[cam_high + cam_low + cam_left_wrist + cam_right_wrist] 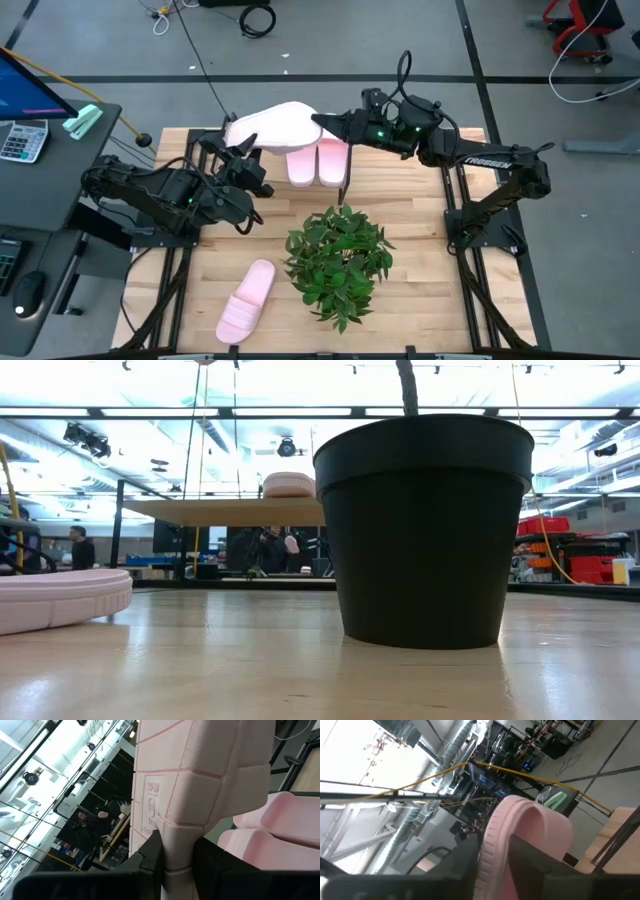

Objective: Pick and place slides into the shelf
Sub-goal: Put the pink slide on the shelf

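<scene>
1. The wooden table (420, 300) carries everything, with a potted plant (338, 262) near its middle.
2. The shelf (345, 180) stands at the far side; two slides (317, 163) lie on it side by side.
3. One slide (275, 127) hangs in the air above the shelf's left end, held at its left end only.
4. Another slide (246, 300) lies flat on the table, near the front left.
5. The left gripper (176, 855) is clamped on the raised slide's sole edge.
6. The right gripper (492, 850) is open around its other end.
</scene>
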Available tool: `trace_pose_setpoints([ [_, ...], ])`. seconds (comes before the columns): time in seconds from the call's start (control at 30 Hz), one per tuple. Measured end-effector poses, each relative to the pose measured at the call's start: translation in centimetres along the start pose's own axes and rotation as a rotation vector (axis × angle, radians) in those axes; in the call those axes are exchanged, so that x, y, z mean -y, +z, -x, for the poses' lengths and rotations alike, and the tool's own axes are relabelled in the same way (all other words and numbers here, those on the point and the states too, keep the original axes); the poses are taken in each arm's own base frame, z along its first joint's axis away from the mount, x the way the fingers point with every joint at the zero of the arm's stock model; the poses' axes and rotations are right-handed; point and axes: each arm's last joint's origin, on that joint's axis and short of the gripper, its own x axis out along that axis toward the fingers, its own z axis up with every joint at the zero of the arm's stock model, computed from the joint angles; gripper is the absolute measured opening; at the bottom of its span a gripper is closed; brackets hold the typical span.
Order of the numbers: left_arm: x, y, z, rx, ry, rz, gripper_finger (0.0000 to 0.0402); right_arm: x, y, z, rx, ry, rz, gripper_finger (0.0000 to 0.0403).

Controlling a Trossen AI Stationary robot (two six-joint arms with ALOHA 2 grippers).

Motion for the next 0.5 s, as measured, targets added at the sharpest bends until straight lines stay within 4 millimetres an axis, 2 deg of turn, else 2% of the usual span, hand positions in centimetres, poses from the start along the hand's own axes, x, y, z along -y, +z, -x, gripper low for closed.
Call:
trace_pose_setpoints([
  [0.17, 0.02, 0.03, -0.03, 0.000, -0.004, 0.006, 0.0077, -0.05, -0.26, -0.02, -0.032, 0.012, 0.003, 0.0185],
  [0.27, 0.02, 0.02, -0.03, 0.000, -0.003, 0.006, 0.0077, -0.03, -0.20, -0.03, -0.015, 0.004, 0.000, 0.0207],
  [0.37, 0.01, 0.02, -0.03, 0.000, -0.001, 0.006, 0.0077, 0.04, -0.09, -0.03, 0.012, -0.013, 0.001, 0.0200],
  [0.5, 0.03, 0.02, -0.03, 0.001, -0.006, 0.013, 0.0077, 0.08, -0.02, -0.03, 0.016, -0.015, 0.006, 0.0146],
])
